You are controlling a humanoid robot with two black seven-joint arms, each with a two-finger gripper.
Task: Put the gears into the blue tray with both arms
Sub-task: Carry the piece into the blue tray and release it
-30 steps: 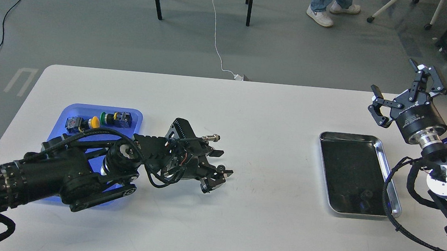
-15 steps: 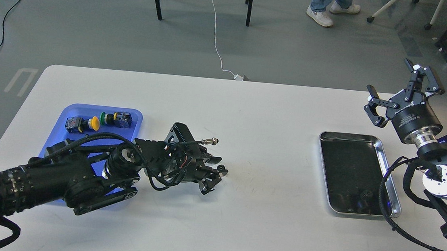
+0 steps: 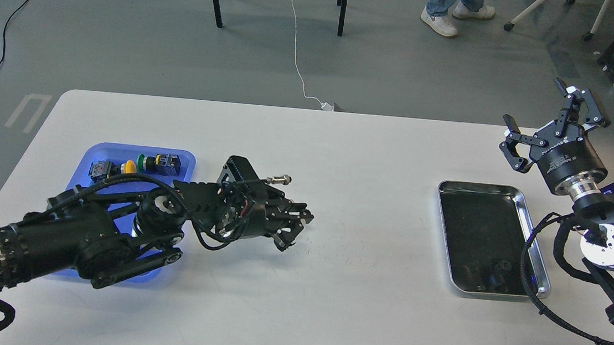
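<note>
My left gripper (image 3: 298, 223) hovers low over the table centre-left, just right of the blue tray (image 3: 189, 158). Its fingers are drawn close together on a tiny black gear (image 3: 306, 216) at their tips; the gear is hard to tell from the dark fingers. My left arm lies across the tray's front half and hides it. The silver tray is empty. Above that tray's far right corner, my right gripper (image 3: 545, 125) is raised, open and empty.
Colourful push-button switches (image 3: 135, 167) sit along the blue tray's far end. The shiny silver tray (image 3: 525, 214) with a dark bottom lies at the right. A white cable runs across the floor behind the table, where chair legs and a person's feet are also in view.
My left gripper has stayed about in place and drawn its fingers close together. My right gripper has stayed about in place, still open.
</note>
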